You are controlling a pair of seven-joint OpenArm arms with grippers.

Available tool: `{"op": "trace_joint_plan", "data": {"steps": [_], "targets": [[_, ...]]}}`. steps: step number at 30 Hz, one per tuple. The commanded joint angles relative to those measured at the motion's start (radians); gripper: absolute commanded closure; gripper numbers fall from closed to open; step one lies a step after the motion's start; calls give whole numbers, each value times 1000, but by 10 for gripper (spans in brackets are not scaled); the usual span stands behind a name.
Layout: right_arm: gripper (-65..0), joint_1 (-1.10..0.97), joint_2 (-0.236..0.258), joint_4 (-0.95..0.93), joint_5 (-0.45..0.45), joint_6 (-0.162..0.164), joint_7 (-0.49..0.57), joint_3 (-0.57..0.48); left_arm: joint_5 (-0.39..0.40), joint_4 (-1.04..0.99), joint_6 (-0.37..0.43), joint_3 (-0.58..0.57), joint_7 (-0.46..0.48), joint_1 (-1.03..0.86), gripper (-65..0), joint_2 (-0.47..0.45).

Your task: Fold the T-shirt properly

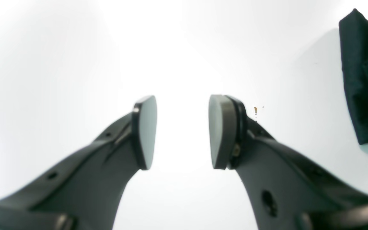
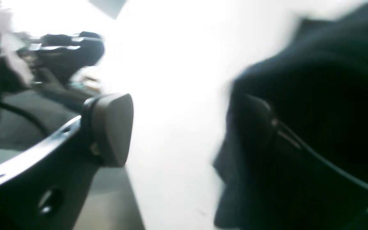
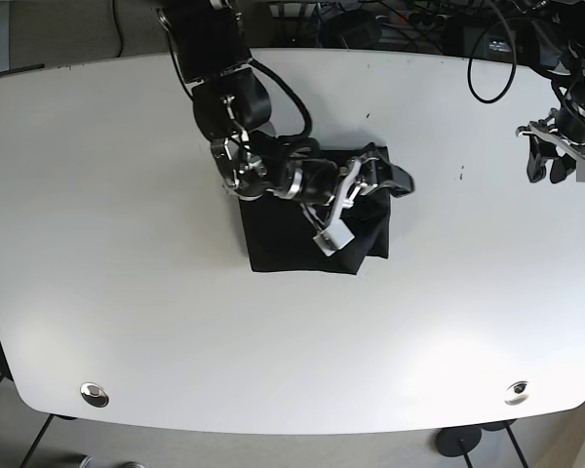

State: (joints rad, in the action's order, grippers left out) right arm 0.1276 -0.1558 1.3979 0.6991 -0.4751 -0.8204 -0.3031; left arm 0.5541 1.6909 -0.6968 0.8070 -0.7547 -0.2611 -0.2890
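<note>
T-shirt (image 3: 317, 229): it lies near the middle of the white table (image 3: 127, 292), already gathered into a compact dark block, roughly rectangular, with a straight near edge and left edge. Its near right corner is not flat; a flap of cloth lies loosely folded there beside the right gripper (image 3: 382, 175).

The step in hand looks like the last fold or the tidying of it. To do it well, the loose flap should be carried across and laid down so its edge lines up with the layers beneath, then let go low and gently so nothing springs back. A light press along the crease would help, since the cloth looks soft and limp and will slump where it is dropped.

The right arm reaches over the shirt from the far side of the table. In its wrist view the jaws stand apart with bright table between them; one pad (image 2: 112, 127) is clear of the cloth, while the other is lost against the dark, blurred fabric (image 2: 315, 127), so whether it touches the shirt I cannot tell. It does not appear to be pinching anything.

Farther off, the left gripper (image 1: 182, 131) hovers over bare table near the far right edge, jaws spread and empty. Only a dark corner of the shirt (image 1: 363, 80) shows at the side of its view, well apart from its fingers.
</note>
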Motion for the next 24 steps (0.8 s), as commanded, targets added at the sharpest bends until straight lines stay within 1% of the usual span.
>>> {"op": "trace_joint_plan", "data": {"steps": [1, 2, 3, 5, 6, 7, 9, 10, 12, 14, 15, 16, 17, 18, 19, 20, 21, 22, 23, 24], "targets": [[-488, 22, -1, 10, 83, -12, 28, -43, 16, 73, -1, -25, 25, 4, -251, -17], [-488, 24, -1, 22, 110, -4, 28, -46, 16, 99, -1, -41, 25, 4, -251, -17], [-488, 22, -1, 45, 129, 13, 26, -46, 14, 119, -1, -56, 25, 4, -251, -19], [-488, 19, -1, 96, 133, 55, 26, -46, 13, 133, -1, -93, 25, 4, -251, -23], [-488, 17, 8, 117, 135, 74, 26, -46, 13, 142, -1, -108, 25, 4, -251, -23], [-488, 17, 48, 154, 143, 95, 26, -44, 13, 170, -1, -139, 25, 4, -251, -22], [-488, 16, 100, 202, 143, 117, 29, -38, 13, 209, -1, -206, 25, 4, -251, -19], [-488, 16, 120, 217, 143, 126, 29, -9, 13, 217, -1, -252, 25, 4, -251, -19], [-488, 16, 137, 220, 136, 141, 29, 104, 13, 223, -1, -375, 28, 9, -251, -16], [-487, 22, 170, 208, 133, 141, 29, 181, 13, 223, -1, -473, 31, 16, -251, 9], [-474, 34, 198, 172, 133, 141, 29, 223, 13, 220, -1, -532, 28, 50, -250, 32], [-444, 56, 209, 151, 133, 141, 29, 247, 13, 217, -1, -567, 27, 64, -250, 47], [-371, 85, 218, 103, 132, 141, 29, 273, 13, 212, -1, -608, 27, 70, -250, 63], [-312, 105, 227, 60, 132, 141, 29, 285, 13, 200, 21, -631, 28, 72, -250, 70], [-230, 149, 235, -10, 132, 141, 48, 290, 14, 193, 36, -667, 28, 72, -250, 89], [-168, 189, 250, -73, 132, 141, 62, 287, 14, 193, 39, -708, 28, 72, -250, 107], [-151, 212, 258, -108, 132, 141, 66, 285, 14, 189, 42, -731, 28, 72, -247, 112], [-149, 238, 258, -147, 132, 141, 69, 285, 13, 185, 44, -743, 30, 72, -229, 116], [-149, 274, 259, -205, 113, 140, 77, 285, 14, 160, 44, -751, 30, 69, -146, 119], [-144, 295, 258, -237, 73, 137, 95, 285, 14, 137, 44, -760, 31, 69, -85, 126]]}}
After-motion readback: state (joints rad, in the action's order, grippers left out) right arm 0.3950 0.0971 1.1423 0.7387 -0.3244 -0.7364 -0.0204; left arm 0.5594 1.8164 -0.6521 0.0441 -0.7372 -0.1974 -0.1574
